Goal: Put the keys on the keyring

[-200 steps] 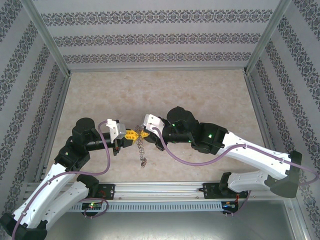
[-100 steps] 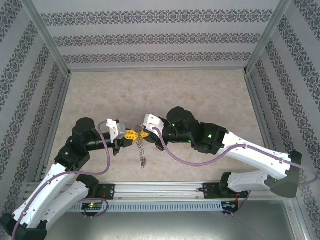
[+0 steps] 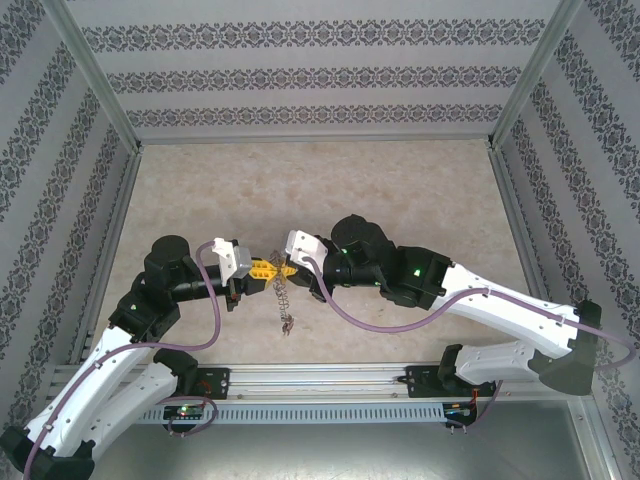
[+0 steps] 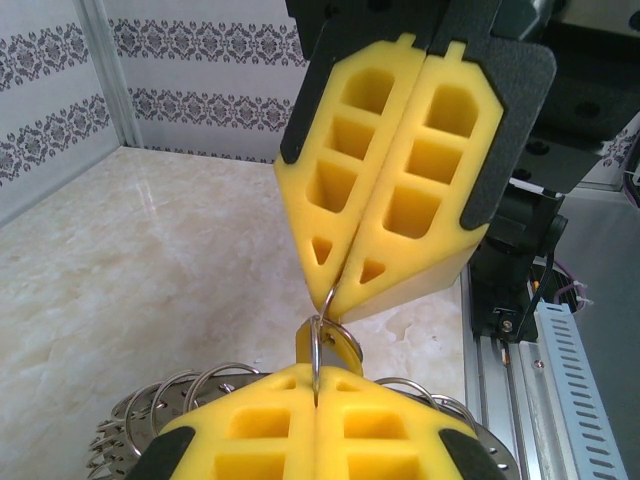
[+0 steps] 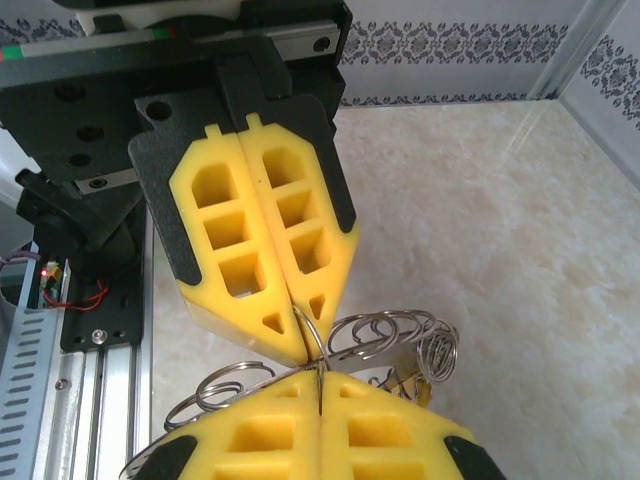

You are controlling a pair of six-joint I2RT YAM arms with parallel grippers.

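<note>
My left gripper (image 3: 266, 268) from 9 o'clock and right gripper (image 3: 287, 268) from 3 are both pinched tight on one thin keyring (image 4: 314, 345), tips almost touching.

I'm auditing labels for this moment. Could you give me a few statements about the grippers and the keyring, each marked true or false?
1. The left gripper and right gripper meet tip to tip over the table. True.
2. The keyring lies untouched on the table. False: both grippers' fingers pinch it between them.
3. Both grippers' fingers are shut. True.
4. The right gripper is by the back wall. False: it faces the left gripper near the table's front.
5. A string of metal rings trails from the pinch point toward the near edge. True.
</note>
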